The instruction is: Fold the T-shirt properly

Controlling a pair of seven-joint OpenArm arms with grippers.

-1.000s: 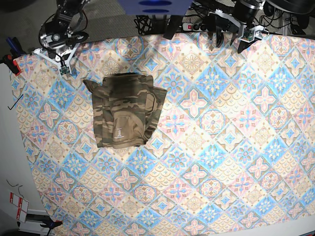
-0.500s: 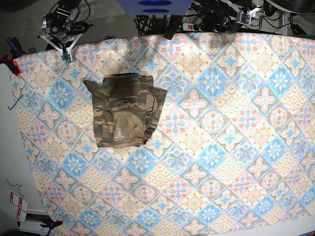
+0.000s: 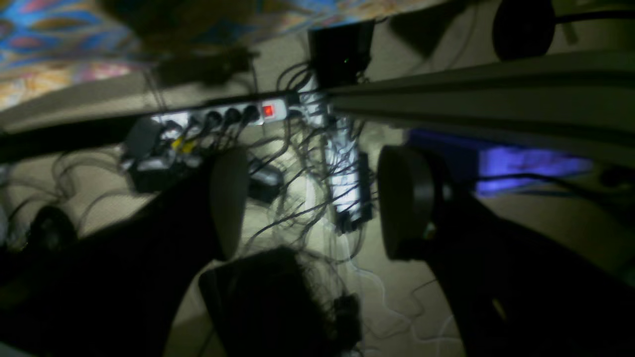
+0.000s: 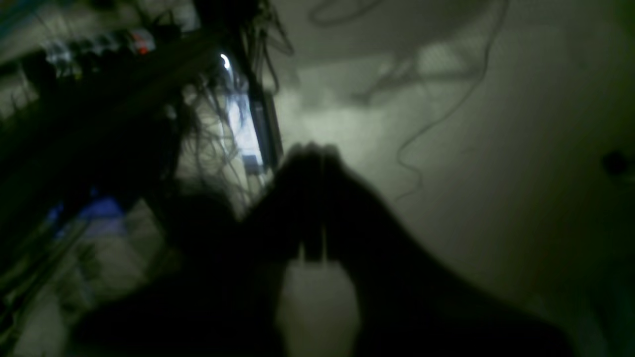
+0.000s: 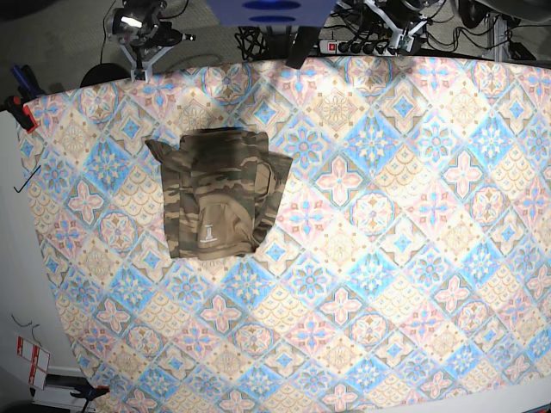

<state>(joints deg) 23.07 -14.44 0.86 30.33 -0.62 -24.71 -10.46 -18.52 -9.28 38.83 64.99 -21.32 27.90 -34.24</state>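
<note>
T-shirt: we find the camouflage T-shirt (image 5: 218, 193) folded into a rough rectangle on the patterned tablecloth (image 5: 396, 249), in the left half of the base view and toward the far edge. One sleeve end sticks out at its upper left corner, and a small white mark shows near its lower edge.

Counter: we see the tablecloth covering the counter from edge to edge; only the shirt lies on it.

Left hand: we note the left hand (image 3: 307, 203) standing wide, its two fingers (image 3: 229, 201) well apart with nothing between them. It points off the far edge of the counter at the floor, toward a power strip (image 3: 233, 115) with a lit red switch and a tangle of cables. In the base view it sits at the top right, clear of the shirt.

Right hand: we note the right hand (image 4: 313, 163) closed, fingertips together, holding nothing. Its view is dark and blurred, showing floor and loose cables. In the base view it sits at the top left beyond the counter edge, apart from the shirt.

Contact: we record neither hand touching the shirt.
</note>
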